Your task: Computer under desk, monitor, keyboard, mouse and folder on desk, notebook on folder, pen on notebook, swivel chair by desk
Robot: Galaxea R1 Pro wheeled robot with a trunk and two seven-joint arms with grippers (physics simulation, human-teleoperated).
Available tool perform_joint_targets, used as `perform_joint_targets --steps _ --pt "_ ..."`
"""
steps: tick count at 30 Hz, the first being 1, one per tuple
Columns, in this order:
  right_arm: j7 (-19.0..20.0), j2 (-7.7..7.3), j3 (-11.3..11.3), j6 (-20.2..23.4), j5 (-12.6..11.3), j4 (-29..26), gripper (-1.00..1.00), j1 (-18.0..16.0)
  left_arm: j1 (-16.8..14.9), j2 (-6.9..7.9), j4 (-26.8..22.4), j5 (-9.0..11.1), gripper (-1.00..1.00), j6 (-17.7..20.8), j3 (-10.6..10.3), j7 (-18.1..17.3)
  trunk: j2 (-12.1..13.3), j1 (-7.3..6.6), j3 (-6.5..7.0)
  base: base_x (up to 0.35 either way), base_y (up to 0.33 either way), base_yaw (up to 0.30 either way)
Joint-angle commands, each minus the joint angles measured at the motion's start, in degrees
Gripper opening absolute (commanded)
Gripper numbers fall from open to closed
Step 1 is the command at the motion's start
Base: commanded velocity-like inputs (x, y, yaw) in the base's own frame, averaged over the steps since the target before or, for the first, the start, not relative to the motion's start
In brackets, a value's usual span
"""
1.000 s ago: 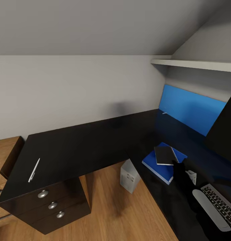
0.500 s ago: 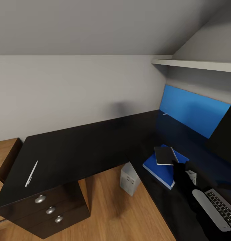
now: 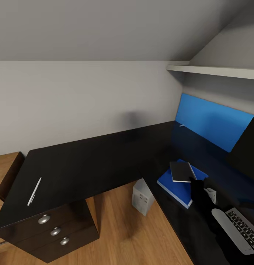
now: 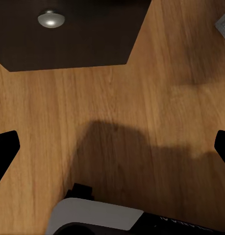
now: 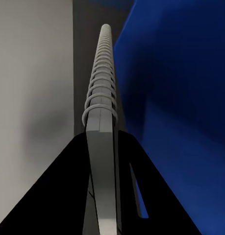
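Across the bedroom corner runs the desk [image 3: 86, 162], long, black and L-shaped, with the monitor [image 3: 248, 147] on its right wing, cut off by the edge of the head view so that just a dark slab shows. Nearer the robot lies the keyboard [image 3: 242, 228], also cropped. Beyond it the folder [image 3: 174, 186] lies flat on the desk, and the computer [image 3: 142, 195] stands on the floor under the desk's inner corner.

The notebook [image 3: 181, 171] is held just above the folder, a little askew. The right gripper [image 3: 197, 182] is at its near corner; in the right wrist view the fingers [image 5: 68, 186] press against both sides of the spiral-bound edge, so I judge it clamped on the notebook.

The left gripper [image 4: 112, 147] hangs over bare wooden floor with its fingers spread wide, holding nothing.

The step in hand looks like lowering the notebook onto the folder: keep the grip and go down slowly, so it does not slide on the folder. The pen [image 3: 34, 191] waits well apart at the desk's far left end (a long reach, likely a drive).

Whether the mouse sits by the keyboard I cannot tell; the dark arm covers that patch.
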Motion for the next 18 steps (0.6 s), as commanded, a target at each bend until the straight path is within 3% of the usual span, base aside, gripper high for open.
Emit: perform_joint_targets --steps 1,14,15,18 --pt "-0.01 -0.08 0.18 -0.51 -0.55 -0.09 -1.00 -0.04 0.00 0.07 -0.14 0.37 1.00 0.20 -0.16 0.43 -0.03 0.00 -0.04 0.000 0.000 0.000" --pt "-0.03 -0.09 0.18 -0.50 -0.56 -0.13 -1.00 -0.04 0.00 0.10 -0.14 0.37 1.00 0.16 -0.09 0.43 -0.03 0.00 -0.04 0.000 0.000 0.000" --pt "-0.03 -0.09 0.18 -0.49 -0.56 -0.15 1.00 -0.04 0.00 0.10 -0.14 0.37 1.00 0.15 -0.08 0.43 -0.03 0.00 -0.04 0.000 0.000 0.000" --pt "-0.03 -0.09 0.18 -0.51 -0.56 -0.19 1.00 -0.04 0.00 0.10 -0.14 0.37 1.00 0.12 -0.08 0.43 -0.03 0.00 -0.04 0.000 0.000 0.000"
